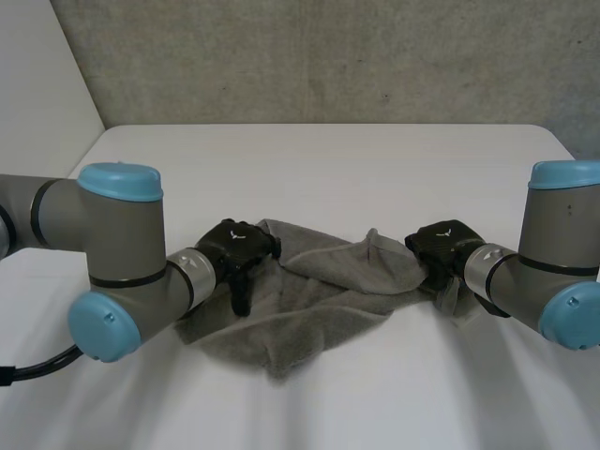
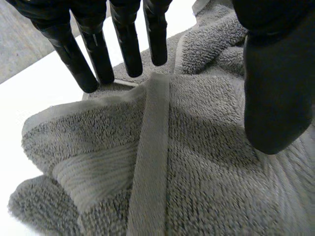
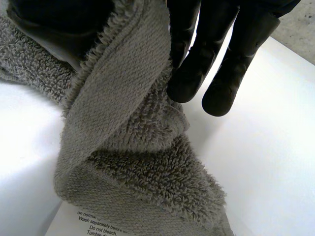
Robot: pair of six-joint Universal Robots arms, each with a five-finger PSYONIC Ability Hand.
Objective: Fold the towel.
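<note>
A grey towel (image 1: pixel 319 291) lies crumpled in the middle of the white table (image 1: pixel 328 159). My left hand (image 1: pixel 236 248) rests over the towel's left part. In the left wrist view its fingers (image 2: pixel 128 49) are straight with their tips near a folded hem (image 2: pixel 147 147), and its thumb (image 2: pixel 275 88) stands apart above the pile, holding nothing. My right hand (image 1: pixel 441 246) is at the towel's right edge. In the right wrist view the towel's hem (image 3: pixel 118 83) runs up into that hand (image 3: pixel 216 59), pinched there and lifted off the table.
A white care label (image 3: pixel 93 223) with printed washing text shows under the lifted towel edge. Bare table lies behind and in front of the towel. A grey wall stands beyond the table's far edge.
</note>
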